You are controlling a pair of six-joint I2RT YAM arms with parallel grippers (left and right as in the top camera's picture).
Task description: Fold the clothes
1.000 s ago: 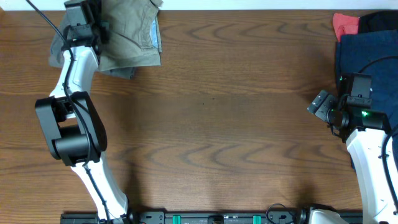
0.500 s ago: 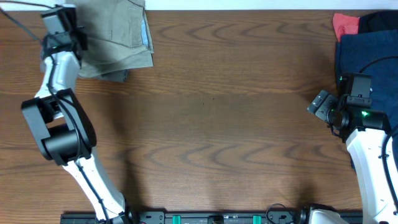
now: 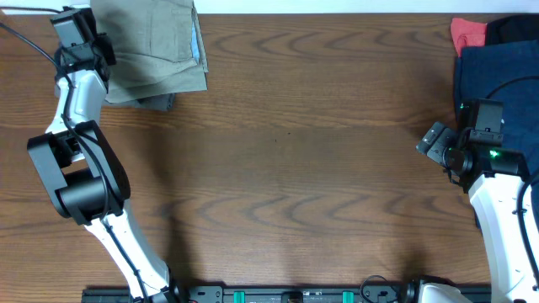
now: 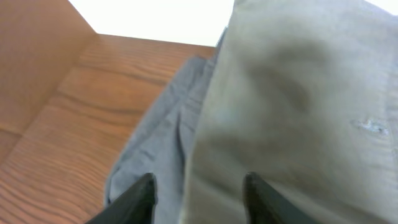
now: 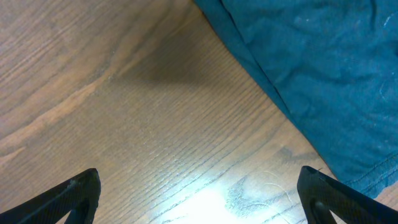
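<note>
**Left arm.** In the left wrist view the left jaws [image 4: 198, 180] stand at a narrow gap at the bottom edge of the frame. The left border of the khaki-green shorts [image 4: 298, 93] runs down through that gap. Whether the pads press the cloth cannot be told. The shorts fill the right half of the frame. A grey-olive garment [image 4: 155, 137] lies under them and shows to the left of their border. Bare tabletop [image 4: 62, 124] lies beyond, at left.

**Right arm.** In the right wrist view the right jaws [image 5: 199, 193] are spread wide, one finger at each lower corner, over bare tabletop [image 5: 124, 93]. A navy garment [image 5: 323, 62] covers the upper right.

**Overhead view only.**
- The shorts [image 3: 152, 46] lie folded at the upper left of the tabletop [image 3: 286, 168], with the grey-olive garment [image 3: 156, 102] protruding at their lower edge.
- The left gripper [image 3: 80, 38] sits at their left side.
- The right gripper [image 3: 440, 145] is at mid-right, beside the navy garment [image 3: 497, 71], well apart from the shorts.
- A red item [image 3: 467, 34] lies at the upper right.
</note>
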